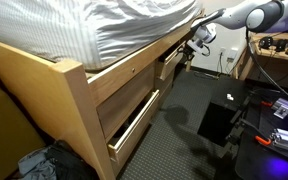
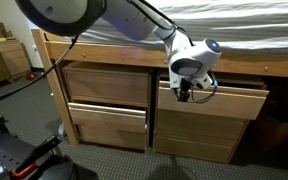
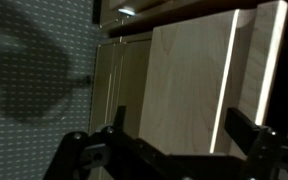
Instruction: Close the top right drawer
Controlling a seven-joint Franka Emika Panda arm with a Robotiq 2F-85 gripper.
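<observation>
- The arm (image 2: 134, 20) reaches in from the upper left of an exterior view, its thick grey links passing in front of the bedding just above the top rail.
- The white wrist bends downward, so the gripper (image 2: 188, 93) hangs just before the frame's right half, near the middle post.
- In the side-on exterior view the arm (image 1: 249, 14) stretches in from the top right corner, and the gripper (image 1: 195, 38) sits against the frame's long side, below the striped bedding (image 1: 134, 25).
- The top right drawer (image 2: 234, 102) stands pulled out from the frame, its plain oak front forward of the drawers around it; from the side, the top right drawer (image 1: 171, 66) juts out with a dark inside.
- The gripper is at the upper left corner of that front; whether it touches, I cannot tell.
- In the wrist view the gripper (image 3: 169, 150) has its black fingers (image 3: 82, 150) spread wide with nothing between them, and pale oak fills the space ahead.
- The lower left drawer (image 2: 106, 125) is also partly out.
</observation>
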